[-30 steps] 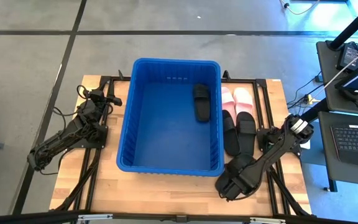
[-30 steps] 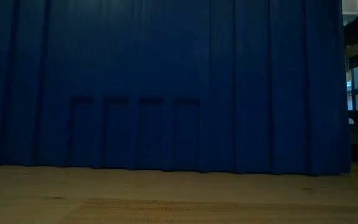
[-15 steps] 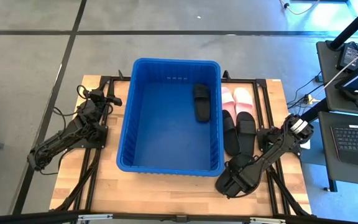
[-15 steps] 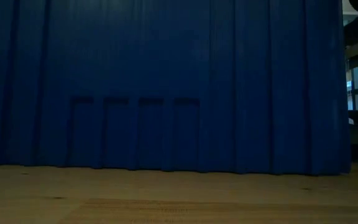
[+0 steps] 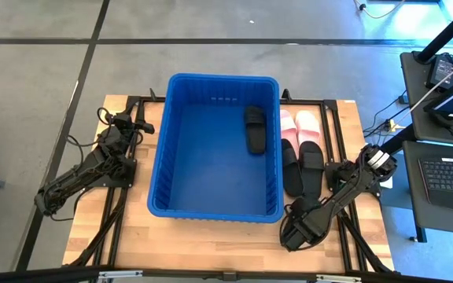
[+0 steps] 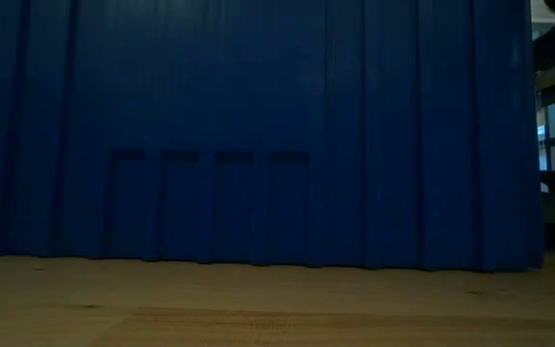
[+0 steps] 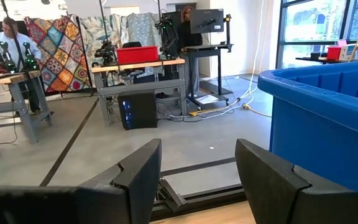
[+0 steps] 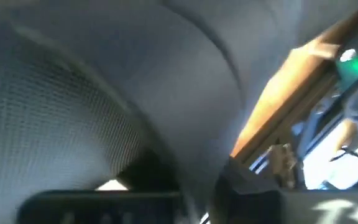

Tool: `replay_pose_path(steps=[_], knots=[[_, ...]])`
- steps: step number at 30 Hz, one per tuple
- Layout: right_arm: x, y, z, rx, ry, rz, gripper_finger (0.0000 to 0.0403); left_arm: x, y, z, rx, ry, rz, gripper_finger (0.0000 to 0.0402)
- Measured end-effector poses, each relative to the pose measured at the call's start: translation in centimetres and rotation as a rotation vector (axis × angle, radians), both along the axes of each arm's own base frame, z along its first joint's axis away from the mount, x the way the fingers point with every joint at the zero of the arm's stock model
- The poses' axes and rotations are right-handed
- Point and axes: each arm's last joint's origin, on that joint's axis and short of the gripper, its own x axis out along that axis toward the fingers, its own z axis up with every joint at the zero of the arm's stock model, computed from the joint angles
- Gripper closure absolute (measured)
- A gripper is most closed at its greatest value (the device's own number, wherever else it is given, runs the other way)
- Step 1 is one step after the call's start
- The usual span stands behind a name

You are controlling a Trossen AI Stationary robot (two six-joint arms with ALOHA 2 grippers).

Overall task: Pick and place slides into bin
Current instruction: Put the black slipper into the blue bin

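The blue bin (image 5: 215, 148) stands mid-table and fills the low view (image 6: 258, 135). One black slide (image 5: 255, 129) lies flat on its floor by the right wall. Right of the bin, two pink slides (image 5: 298, 126) and two black slides (image 5: 301, 167) lie side by side on the table. Another black slide (image 5: 289, 235) lies at the near right, and my right gripper (image 5: 298, 226) is down on it, shut. My left gripper (image 5: 138, 124) waits open at the far left, next to the bin's wall (image 7: 328, 118). My right gripper is shut on the black slide at the near right, coming from above and from the table's right. The gripper's own body hides the place of contact. In the right wrist view the slide's dark surface (image 8: 73, 93) fills the picture. The slide rests on the table.
A black metal frame (image 5: 330, 134) runs along the table's right side behind the slides. Bare wood (image 5: 203, 236) lies between the bin and the near edge. Desks with a laptop (image 5: 451, 177) stand beyond the right edge.
My right gripper has shut on the black slide at the near right and its dark outline there has narrowed. The arm has barely shifted, and the slide stays on the table.
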Motion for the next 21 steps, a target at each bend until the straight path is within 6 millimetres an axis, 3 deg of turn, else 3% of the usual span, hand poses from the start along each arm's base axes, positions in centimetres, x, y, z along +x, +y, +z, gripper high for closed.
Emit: replay_pose_path(steps=[6, 13, 17, 21], knots=[[1.2, 1.5, 3.4, 0.123, 0.001, -0.019, 0.0383, 0.0, 0.0, 0.0, 0.000, 0.000, 0.000, 0.0200], [2.0, 3.3, 11.4, 0.238, -0.086, 0.022, 0.0388, 0.0, 0.0, 0.0, -0.001, -0.005, 0.000, 0.0200], [2.1, 3.4, 15.7, 0.291, -0.190, 0.011, 0.0385, 0.0, 0.0, 0.0, -0.001, -0.005, 0.000, 0.0200], [2.7, 1.9, 19.0, 0.253, -0.405, -0.021, 0.0389, 0.0, 0.0, 0.0, -0.001, -0.006, -0.001, 0.0200]])
